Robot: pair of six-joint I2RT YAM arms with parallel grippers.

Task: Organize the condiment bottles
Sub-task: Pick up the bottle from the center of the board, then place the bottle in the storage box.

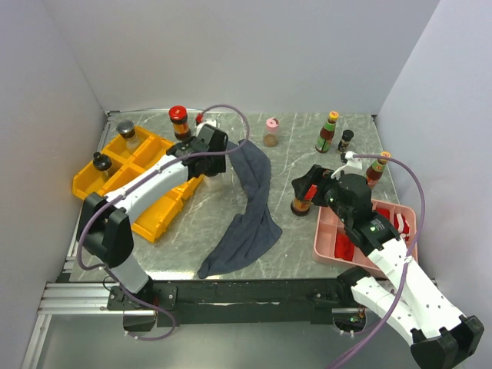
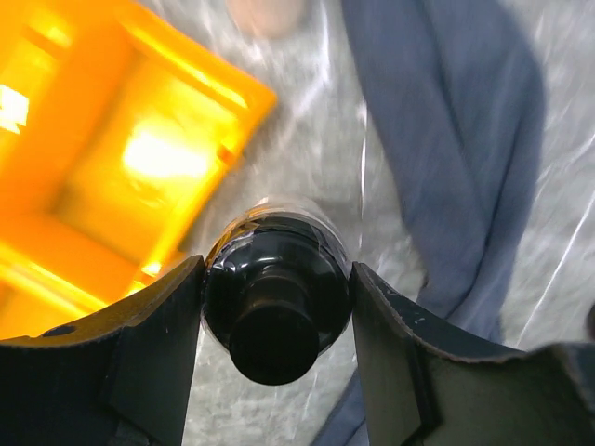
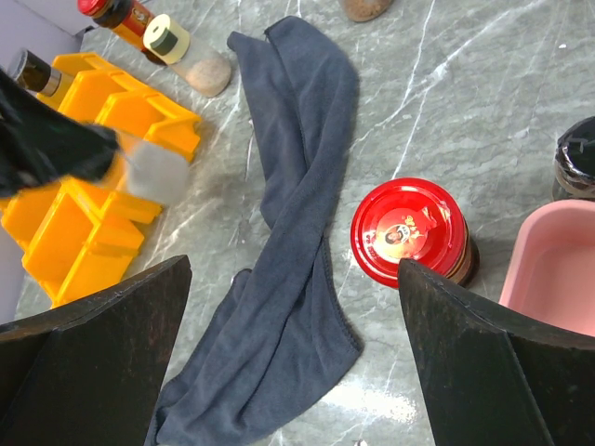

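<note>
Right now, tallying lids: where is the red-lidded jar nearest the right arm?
Top view, right of centre: the red-lidded jar stands between the grey-blue cloth and the pink tray.

The counter (image 1: 300, 150) is shining like polished grey-veined stone. The cloth (image 1: 250, 223) is lying soft and matt. The yellow bins (image 1: 157, 219) are gleaming as smooth plastic, the red-lidded jar (image 3: 407, 230) is showing a glossy top, and the black-capped bottle (image 2: 276, 307) is glinting between matt, rough-edged left fingers (image 2: 139, 362).

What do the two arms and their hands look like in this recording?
The left arm and right arm have white shells, black joints and a looping purple-grey cable each. The left hand and right hand are black with broad wedge-shaped fingers.
</note>
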